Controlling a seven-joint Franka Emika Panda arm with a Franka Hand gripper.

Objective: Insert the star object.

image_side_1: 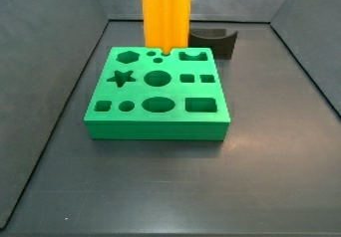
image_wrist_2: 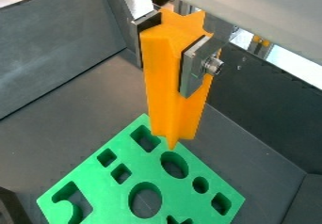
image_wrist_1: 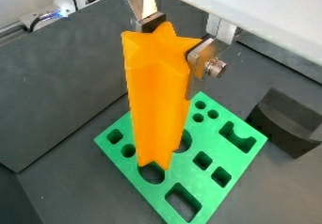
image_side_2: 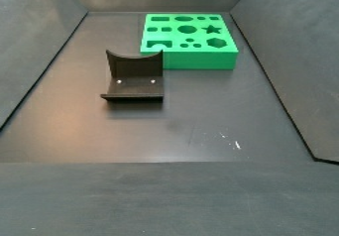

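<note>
star object (image_side_1: 167, 14) cut off by the top edge in a side view, gripper (image_wrist_2: 174, 54) partly hidden behind it in both wrist views, grey curved block (image_wrist_1: 292, 120) cropped at an edge

Wrist views: my gripper (image_wrist_2: 172, 51) hangs above the floor with its fingers pointing down, closed on the upper end of the star object (image_wrist_2: 170, 82). One silver finger plate (image_wrist_2: 198, 66) lies flat against a side of it; the opposite finger (image_wrist_1: 146, 7) is only partly visible behind.
</note>
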